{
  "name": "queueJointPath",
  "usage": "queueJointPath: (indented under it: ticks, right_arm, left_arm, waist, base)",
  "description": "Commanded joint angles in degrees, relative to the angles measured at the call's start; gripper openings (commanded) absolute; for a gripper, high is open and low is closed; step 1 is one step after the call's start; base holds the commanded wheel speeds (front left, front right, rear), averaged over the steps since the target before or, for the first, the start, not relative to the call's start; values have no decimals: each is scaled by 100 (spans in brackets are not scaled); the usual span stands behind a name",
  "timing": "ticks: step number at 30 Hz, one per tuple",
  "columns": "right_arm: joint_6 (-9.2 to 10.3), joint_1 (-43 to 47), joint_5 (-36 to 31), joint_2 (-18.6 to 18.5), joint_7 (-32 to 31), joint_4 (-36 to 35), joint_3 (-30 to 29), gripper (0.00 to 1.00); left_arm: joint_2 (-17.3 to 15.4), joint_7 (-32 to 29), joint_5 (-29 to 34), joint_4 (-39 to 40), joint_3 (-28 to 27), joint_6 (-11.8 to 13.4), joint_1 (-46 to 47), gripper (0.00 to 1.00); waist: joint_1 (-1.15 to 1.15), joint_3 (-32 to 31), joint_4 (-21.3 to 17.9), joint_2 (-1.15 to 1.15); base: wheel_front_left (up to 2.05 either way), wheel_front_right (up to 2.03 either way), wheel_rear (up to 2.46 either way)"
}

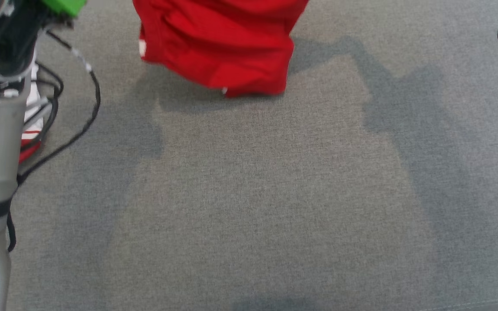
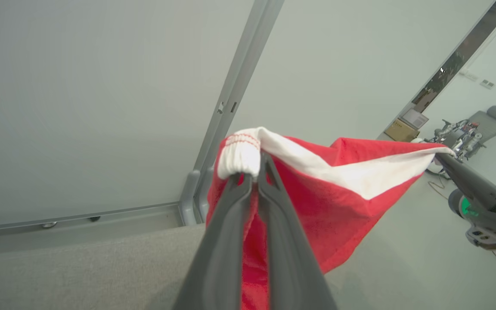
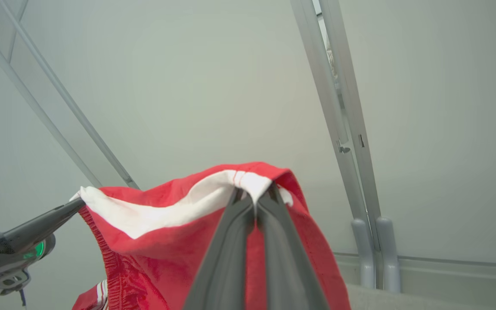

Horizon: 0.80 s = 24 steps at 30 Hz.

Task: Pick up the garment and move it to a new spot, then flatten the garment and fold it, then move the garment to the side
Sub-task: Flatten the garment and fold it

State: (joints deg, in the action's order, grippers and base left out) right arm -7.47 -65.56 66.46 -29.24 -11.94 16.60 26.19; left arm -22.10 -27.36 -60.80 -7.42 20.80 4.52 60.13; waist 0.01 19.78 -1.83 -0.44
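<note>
- My left gripper (image 2: 254, 174) pinches tight on a bunched white-banded corner of the red garment (image 2: 317, 206).
- My right gripper (image 3: 254, 196) is clamped on the band's other end.
- The band stretches between them; creased red cloth hangs down over the grey fabric surface (image 1: 249, 194), with a shadow under it.

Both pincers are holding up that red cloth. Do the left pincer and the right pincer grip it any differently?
The left pincer clamps a bunched wad of the white band; the right pincer pinches a thinner, flatter fold. White cloth bulges past the left pincer's tips, but peaks just at the right pincer's tips. Shared: both are shut on the red garment, which hangs stretched between them.
</note>
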Motion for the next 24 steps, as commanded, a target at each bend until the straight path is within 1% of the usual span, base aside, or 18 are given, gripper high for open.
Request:
queueJointPath:
  ticks: [1,3,5,7,8,10,13,15,16,18,21,24]
  right_arm:
    - [-3,-630,-353,396,377,494,-139,0]
    - [-3,-1244,-753,742,749,1008,-283,0]
    - [-3,-1785,-1070,1051,1079,1396,-388,0]
    - [-3,-2152,-1397,1260,1483,1768,-485,0]
    - [-3,-2293,-1524,1347,1648,1879,-472,0]
    - [-3,-2474,-1643,1452,1874,2047,-442,0]
    - [-3,-2323,-1573,1506,1977,2109,-313,0]
    - [-3,-2177,-1488,1498,1979,2054,-236,0]
    - [-3,-1991,-1428,1459,1974,1971,-122,0]
    - [-3,-1540,-1190,1335,1924,1684,120,0]
    - [-3,-727,-783,944,1853,1007,474,0]
    - [-3,239,-459,407,1892,285,782,0]
  left_arm:
    - [209,502,271,-476,-26,-211,579,0]
    - [405,1020,521,-974,-35,-386,1121,0]
    - [519,1614,860,-1402,-6,-563,1596,0]
    - [593,2223,1203,-1850,91,-787,1886,0]
    - [635,2492,1329,-2066,127,-872,1996,0]
    - [758,2914,1385,-2420,215,-1037,2141,0]
    - [851,3249,1259,-2820,337,-1164,2024,0]
    - [884,3312,1184,-2929,409,-1184,1893,0]
    - [896,3358,1153,-2992,525,-1205,1723,0]
    - [875,3408,971,-2826,908,-1207,1376,0]
    - [545,3527,658,-2355,1451,-1206,765,0]
    - [169,3712,426,-1957,1889,-1206,19,0]
  waist:
    - [-1,546,-30,44]
    - [-1,756,-46,44]
    - [-1,963,-50,44]
    - [-1,1076,-68,44]
    - [-1,1123,-78,44]
    - [-1,1216,-99,44]
    - [-1,1385,-139,44]
    - [-1,1436,-146,44]
    - [-1,1463,-156,44]
    - [-1,1471,-176,44]
    - [-1,1433,-201,44]
    - [-1,1321,-208,44]
  base:
    - [0,0,0]
    - [0,0,0]
    - [0,0,0]
    - [0,0,0]
    - [0,0,0]
    - [0,0,0]
    - [0,0,0]
    - [0,0,0]
    - [0,0,0]
    - [0,0,0]
    - [0,0,0]
    - [0,0,0]
